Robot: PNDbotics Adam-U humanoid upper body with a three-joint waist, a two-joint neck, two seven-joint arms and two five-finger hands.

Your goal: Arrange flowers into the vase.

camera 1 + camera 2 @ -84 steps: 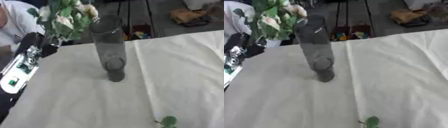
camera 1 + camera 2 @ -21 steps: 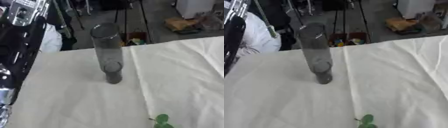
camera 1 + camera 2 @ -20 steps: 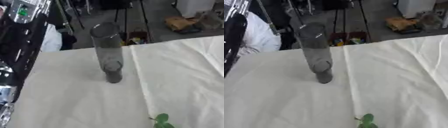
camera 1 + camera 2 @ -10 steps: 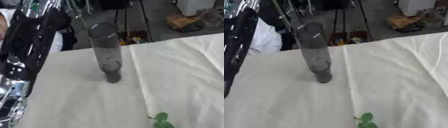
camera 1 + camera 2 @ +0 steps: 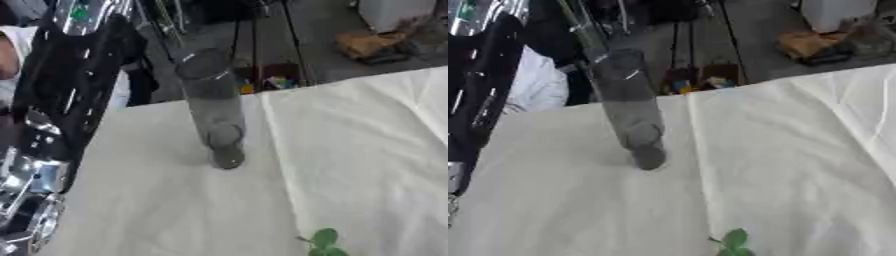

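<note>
— Was either hand seen, and in what state?

— Only the left arm (image 5: 61,95) was seen: one black and silver limb running down the left edge of the frame, from the upper left corner to the lower left. No palm or fingers could be made out in either eye view, but the left hand was clenched, grasping the flowers. The right hand was not shown in any view.

— What was found beside the arm?

— One vase (image 5: 213,107), a tall smoky-grey glass cylinder, was stood upright left of centre, just beside the arm but apart from it. Thin green stems (image 5: 579,22) were seen hanging outside its mouth from the top edge of the frame; their number could not be counted, and no blooms were visible.

— And what was it stood on?

— One table covered by a white cloth (image 5: 350,150), by which most of the frame was filled. One small sprig of green leaves (image 5: 322,241) was left lying on the cloth at the bottom edge, right of centre, well apart from the vase.

— Anything further out?

— Beyond the table's far edge, dark stand legs and some clutter on the floor were seen at the top of the frame.
</note>
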